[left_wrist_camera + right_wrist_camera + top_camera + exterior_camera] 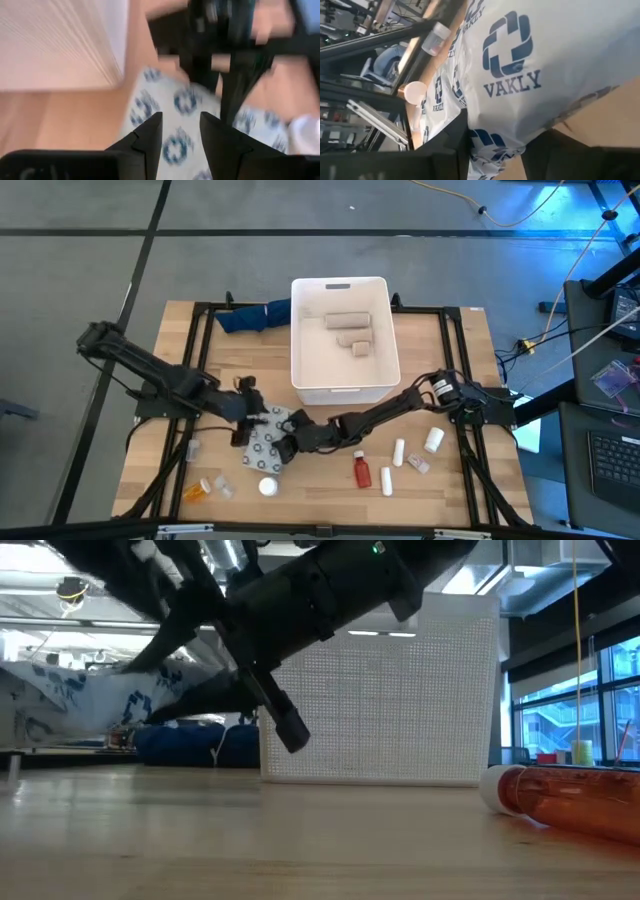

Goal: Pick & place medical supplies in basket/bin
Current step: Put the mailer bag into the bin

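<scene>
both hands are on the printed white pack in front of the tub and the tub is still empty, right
Not quite: the white tub is not empty. The high view shows beige rolls lying inside it. The rest holds: the left hand and right hand meet at the printed white pack in front of the tub.

Wood-slat table (180, 330) with a black frame. Far centre: white tub (341, 385), blue cloth (252, 316) just left of it. Near left: orange bottle (198, 491), small clear vial (193, 447). Near centre: printed white pouch (266, 438), white cap (268, 486). Near right: red bottle (361, 470), two white tubes (398, 451), white bottle (433, 440), and probably a small packet (417, 464).
</scene>
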Motion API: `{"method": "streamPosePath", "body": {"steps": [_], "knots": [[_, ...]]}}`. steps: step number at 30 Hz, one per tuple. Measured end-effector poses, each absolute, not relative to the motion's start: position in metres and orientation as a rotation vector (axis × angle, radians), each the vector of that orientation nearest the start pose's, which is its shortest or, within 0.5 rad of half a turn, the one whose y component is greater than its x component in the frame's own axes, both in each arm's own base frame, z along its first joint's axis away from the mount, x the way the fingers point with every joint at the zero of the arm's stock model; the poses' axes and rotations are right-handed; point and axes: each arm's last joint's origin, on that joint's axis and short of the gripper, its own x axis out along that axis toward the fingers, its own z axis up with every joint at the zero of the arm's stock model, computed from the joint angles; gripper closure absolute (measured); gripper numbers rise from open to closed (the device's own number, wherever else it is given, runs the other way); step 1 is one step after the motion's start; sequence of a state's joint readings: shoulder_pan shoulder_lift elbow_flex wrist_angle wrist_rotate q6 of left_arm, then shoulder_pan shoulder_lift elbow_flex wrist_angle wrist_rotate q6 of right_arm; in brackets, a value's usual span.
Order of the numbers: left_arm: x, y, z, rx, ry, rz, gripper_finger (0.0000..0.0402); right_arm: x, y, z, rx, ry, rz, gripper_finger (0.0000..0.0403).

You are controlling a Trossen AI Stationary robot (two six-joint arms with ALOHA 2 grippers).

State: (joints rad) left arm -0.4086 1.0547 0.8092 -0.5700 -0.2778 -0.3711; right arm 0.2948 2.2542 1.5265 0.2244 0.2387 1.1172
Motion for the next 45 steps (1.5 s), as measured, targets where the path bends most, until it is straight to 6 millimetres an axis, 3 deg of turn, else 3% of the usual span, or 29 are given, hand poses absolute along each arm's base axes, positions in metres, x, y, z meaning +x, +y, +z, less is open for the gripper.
{"method": "streamPosePath", "body": {"steps": [5,11,16,22,28,30,39,42,45], "knots": [[0.175,-0.065,0.296,-0.150,0.530,0.048,0.0277,0.480,0.134,0.171,0.857,0.400,-0.161,0.0279],[0.150,-0.053,0.332,-0.282,0.255,0.017,0.0277,0.499,0.124,0.237,0.684,0.279,-0.081,0.0279],[0.129,-0.048,0.365,-0.403,0.000,-0.152,0.0277,0.507,0.109,0.295,0.511,0.277,-0.065,0.0279],[0.105,-0.043,0.394,-0.325,-0.279,-0.352,0.0277,0.500,0.072,0.347,0.319,0.373,-0.178,0.0279],[0.093,-0.040,0.404,-0.207,-0.411,-0.408,0.0276,0.476,0.027,0.377,0.230,0.511,-0.277,0.0279],[0.094,-0.040,0.402,-0.186,-0.394,-0.377,0.0277,0.464,0.013,0.382,0.203,0.574,-0.305,0.0279],[0.102,-0.036,0.391,-0.167,-0.281,-0.137,0.0276,0.391,-0.054,0.436,0.071,0.677,-0.356,0.0279],[0.105,-0.034,0.388,-0.167,-0.247,-0.040,0.0276,0.364,-0.078,0.443,0.041,0.771,-0.365,0.0276],[0.108,-0.033,0.384,-0.162,-0.213,0.043,0.0276,0.346,-0.100,0.437,0.004,0.906,-0.359,0.0275]]}}
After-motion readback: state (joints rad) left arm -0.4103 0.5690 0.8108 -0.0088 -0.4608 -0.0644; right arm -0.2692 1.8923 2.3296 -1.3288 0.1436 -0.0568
